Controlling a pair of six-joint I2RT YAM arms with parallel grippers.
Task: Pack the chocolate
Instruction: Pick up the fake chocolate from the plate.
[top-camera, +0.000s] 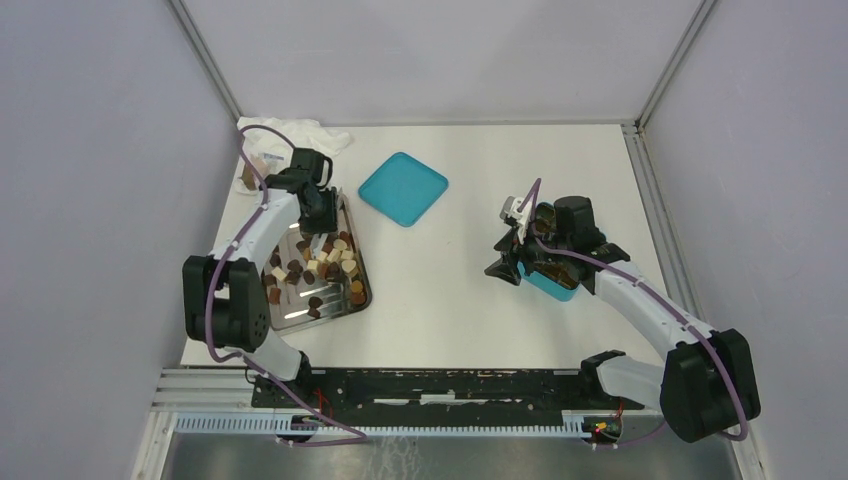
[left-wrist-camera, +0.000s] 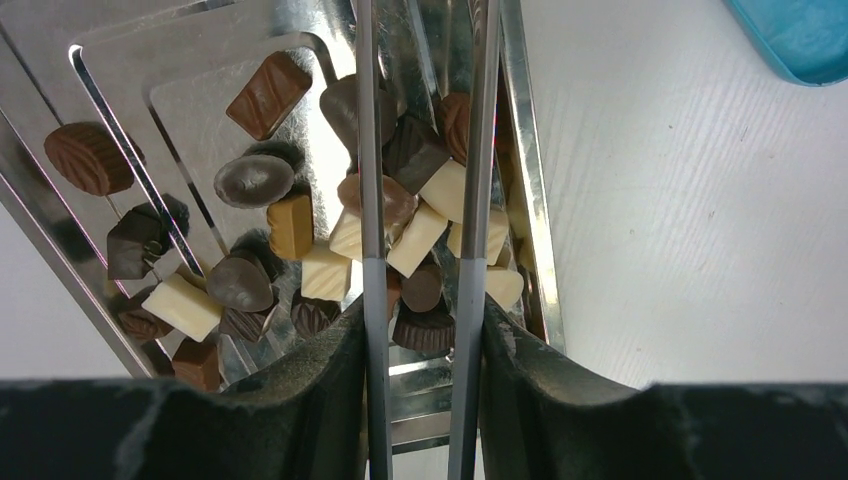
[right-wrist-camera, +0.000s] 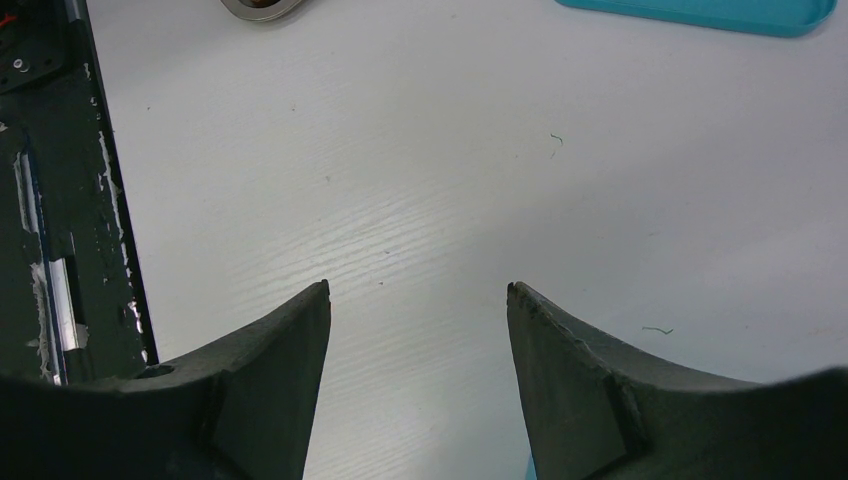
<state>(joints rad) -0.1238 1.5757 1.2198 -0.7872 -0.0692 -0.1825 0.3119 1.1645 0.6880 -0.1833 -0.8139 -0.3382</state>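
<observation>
The chocolate (left-wrist-camera: 415, 240) is a heap of dark, light brown and cream-white pieces on a steel tray (left-wrist-camera: 200, 110) at the left of the table (top-camera: 318, 268). My left gripper (left-wrist-camera: 423, 310) hangs over the tray's far end (top-camera: 318, 215), shut on a pair of thin metal tongs (left-wrist-camera: 365, 150). The tong arms run out over the heap a little apart, and their tips are out of view. My right gripper (right-wrist-camera: 418, 290) stands open over bare table (top-camera: 503, 262), with nothing between its fingers.
A teal box (top-camera: 550, 283) sits mostly hidden under my right arm. A teal square lid (top-camera: 403, 188) lies at the middle back. A crumpled white plastic bag (top-camera: 290, 135) lies at the back left corner. Grey walls enclose the table.
</observation>
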